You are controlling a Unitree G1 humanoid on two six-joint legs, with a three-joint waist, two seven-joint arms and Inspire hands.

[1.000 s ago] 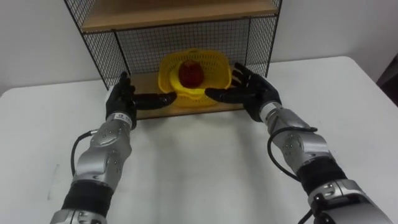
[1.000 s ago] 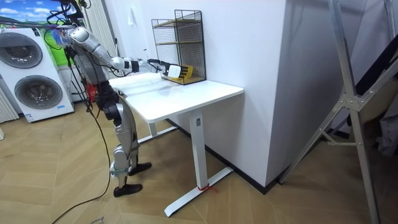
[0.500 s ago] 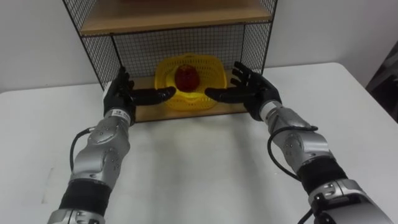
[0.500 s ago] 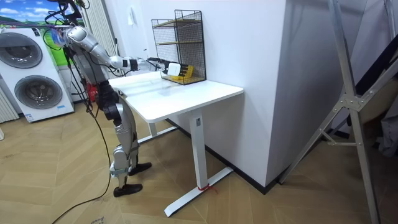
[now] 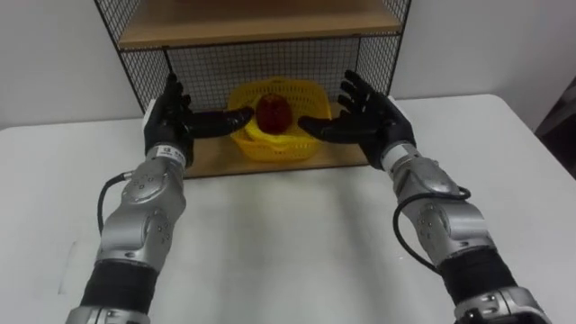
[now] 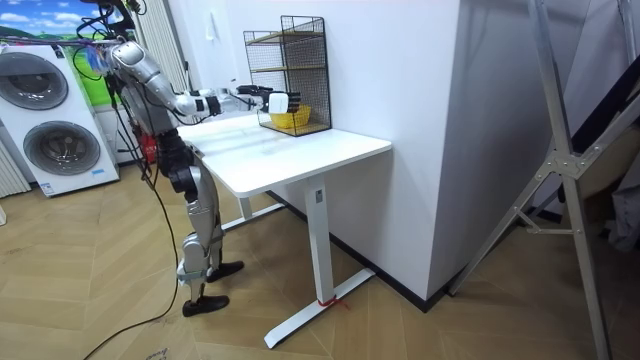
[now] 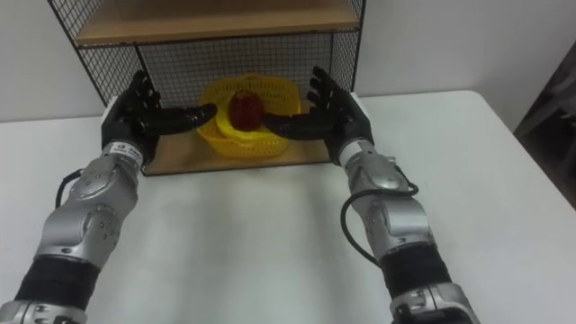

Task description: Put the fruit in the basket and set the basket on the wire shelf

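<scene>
A yellow basket [image 5: 274, 135] sits on the lower wooden board of the wire shelf [image 5: 144, 76], with a red fruit [image 5: 274, 112] inside it. My left hand [image 5: 169, 120] is open at the basket's left, its thumb stretched toward the rim. My right hand [image 5: 376, 117] is open at the basket's right, thumb likewise at the rim. Whether the thumbs touch the basket I cannot tell. In the room view I stand at the table's left end with both arms stretched to the wire shelf [image 6: 290, 70], where the basket [image 6: 290, 120] shows low down.
The shelf stands at the back of a white table [image 5: 288, 243], against a white wall. An upper wooden board [image 5: 261, 22] hangs close above the basket. Wire mesh closes the shelf's back and sides. Two washing machines [image 6: 50, 120] stand behind me.
The basket has stayed in the same place on the board. Both hands have risen a little and spread, staying open on either side.
</scene>
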